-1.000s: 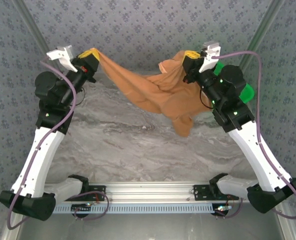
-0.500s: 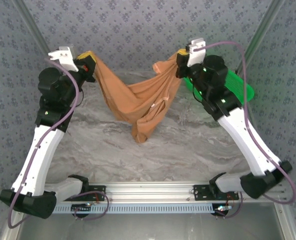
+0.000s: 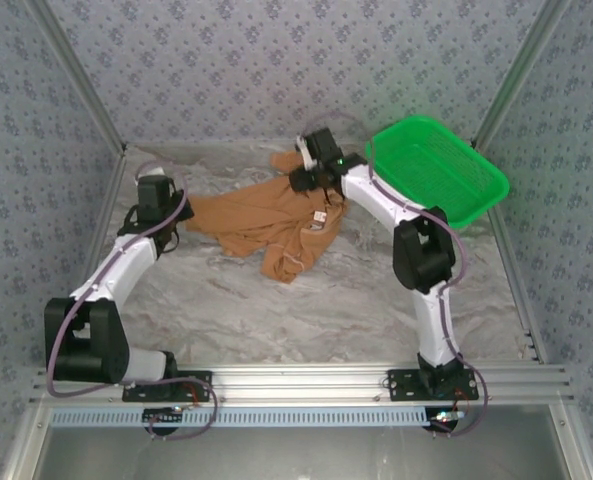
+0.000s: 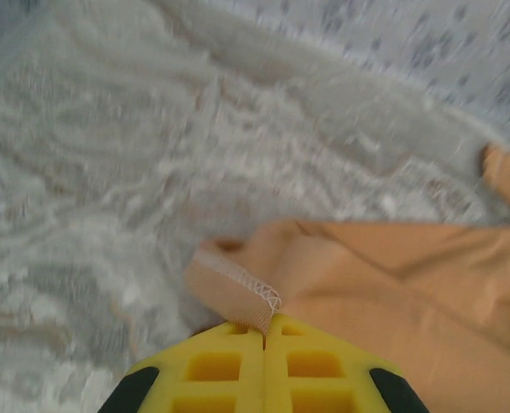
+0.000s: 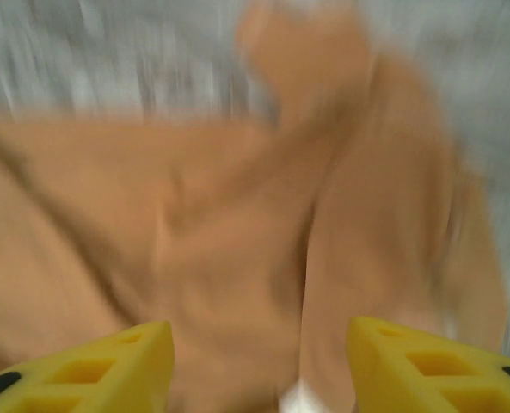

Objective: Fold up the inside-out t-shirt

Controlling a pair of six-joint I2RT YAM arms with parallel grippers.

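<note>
- T-shirt point(image 3: 261, 215) lies rumpled on the worktop point(image 3: 306, 310), far middle.
- Left fingers point(image 4: 265, 361) pinch its left hem; right fingers point(image 5: 409, 353) stand wide over its far right part, holding nothing.
- Step in hand seems to be spreading it flat; next, the right fingers need a grip on an edge.

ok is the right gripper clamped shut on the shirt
No, in the right wrist view the right gripper has its yellow fingers standing wide apart over the t-shirt.
</note>
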